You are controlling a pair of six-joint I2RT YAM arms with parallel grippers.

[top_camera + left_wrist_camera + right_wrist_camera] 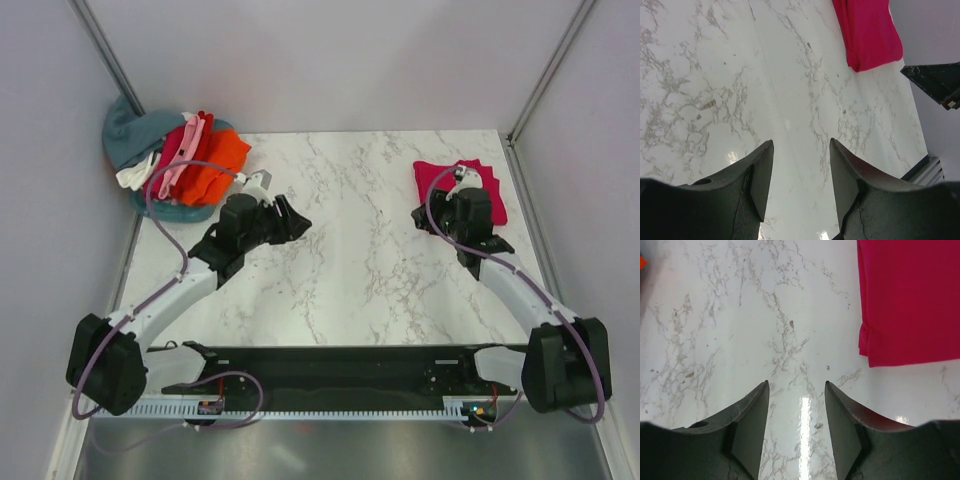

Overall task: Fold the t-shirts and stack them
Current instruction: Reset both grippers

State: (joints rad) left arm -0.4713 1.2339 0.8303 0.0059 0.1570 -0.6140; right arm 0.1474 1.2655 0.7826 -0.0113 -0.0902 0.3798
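A folded crimson-magenta t-shirt (470, 185) lies at the table's far right; it also shows in the left wrist view (869, 32) and the right wrist view (912, 300). A heap of unfolded t-shirts (195, 160), orange, red, pink, white and teal-grey, sits at the far left corner. My left gripper (297, 222) is open and empty over bare marble right of the heap, as the left wrist view (801, 145) shows. My right gripper (422, 218) is open and empty just left of the folded shirt, as the right wrist view (796, 385) shows.
The marble table (350, 260) is bounded by grey walls at left, back and right. A black rail (330, 365) with the arm bases runs along the near edge. The right arm's gripper tip (935, 82) shows in the left wrist view.
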